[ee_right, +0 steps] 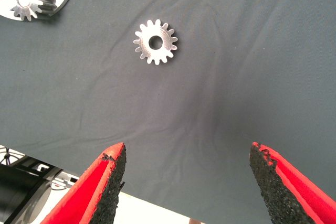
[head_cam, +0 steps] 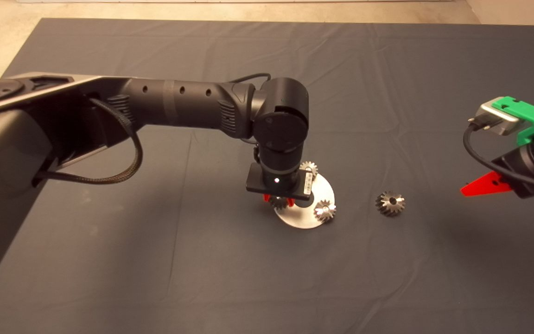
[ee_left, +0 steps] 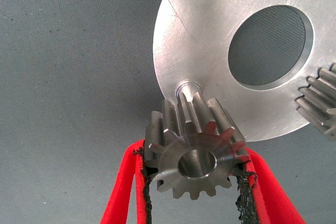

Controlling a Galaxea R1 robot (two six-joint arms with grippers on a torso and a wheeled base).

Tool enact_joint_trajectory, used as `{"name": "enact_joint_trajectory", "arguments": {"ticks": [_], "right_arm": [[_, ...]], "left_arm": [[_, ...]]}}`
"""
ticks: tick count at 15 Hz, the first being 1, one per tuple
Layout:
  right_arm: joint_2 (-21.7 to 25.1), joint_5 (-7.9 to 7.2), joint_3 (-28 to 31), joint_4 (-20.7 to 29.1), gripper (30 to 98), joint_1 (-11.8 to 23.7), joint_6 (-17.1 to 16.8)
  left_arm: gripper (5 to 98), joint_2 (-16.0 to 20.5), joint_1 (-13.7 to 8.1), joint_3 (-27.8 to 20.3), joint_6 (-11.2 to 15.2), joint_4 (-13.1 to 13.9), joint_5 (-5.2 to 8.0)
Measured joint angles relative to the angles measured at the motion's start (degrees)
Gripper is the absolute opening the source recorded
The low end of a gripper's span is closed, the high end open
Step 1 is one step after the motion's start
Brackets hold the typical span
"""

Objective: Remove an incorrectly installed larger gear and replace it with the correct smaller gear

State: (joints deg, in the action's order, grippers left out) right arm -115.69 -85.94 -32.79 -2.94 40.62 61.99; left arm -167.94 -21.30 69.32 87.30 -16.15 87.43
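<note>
The smaller gear (ee_left: pixel 195 162), shiny steel with a round centre hole, is pinched between the red fingers of my left gripper (ee_left: pixel 194 151). It hangs just over a bare short peg (ee_left: pixel 186 86) at the rim of the round steel plate (ee_left: pixel 210 30). In the head view the left gripper (head_cam: pixel 278 201) sits at the plate's (head_cam: pixel 301 219) left edge, mostly hidden under the wrist. The larger gear (head_cam: pixel 390 203), flat-faced, lies on the mat to the right of the plate; it also shows as the larger gear (ee_right: pixel 155 42). My right gripper (ee_right: pixel 186 156) is open with nothing between its fingers, off at the right edge (head_cam: pixel 480 185).
Two other small gears (head_cam: pixel 308 168) (head_cam: pixel 325 210) stand on the plate, which has a large round hole (ee_left: pixel 269 45) in its middle. The dark mat (head_cam: pixel 202 260) is wrinkled. The left arm (head_cam: pixel 179 104) reaches across from the left, above the mat.
</note>
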Motion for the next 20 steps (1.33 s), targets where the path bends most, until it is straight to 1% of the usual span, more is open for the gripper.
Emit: {"name": "enact_joint_trajectory", "arguments": {"ticks": [2, 6, 9, 20], "right_arm": [[0.00, 0.00, 0.00, 0.00, 62.8, 0.00, -0.01], [0.00, 0.00, 0.00, 0.00, 62.8, 0.00, -0.01], [0.00, 0.00, 0.00, 0.00, 62.8, 0.00, 0.00], [0.00, -0.02, 0.00, 0.00, 62.8, 0.01, 0.00]], "left_arm": [[28.2, -0.01, 0.00, 0.26, -0.09, -0.07, 0.00], [28.1, -0.01, 0.05, 0.45, -0.11, -1.10, 0.00], [28.1, 0.00, 0.56, 0.83, -0.11, -1.65, 0.04], [27.9, 0.00, 0.66, 0.83, -0.12, -1.90, -0.01]]}}
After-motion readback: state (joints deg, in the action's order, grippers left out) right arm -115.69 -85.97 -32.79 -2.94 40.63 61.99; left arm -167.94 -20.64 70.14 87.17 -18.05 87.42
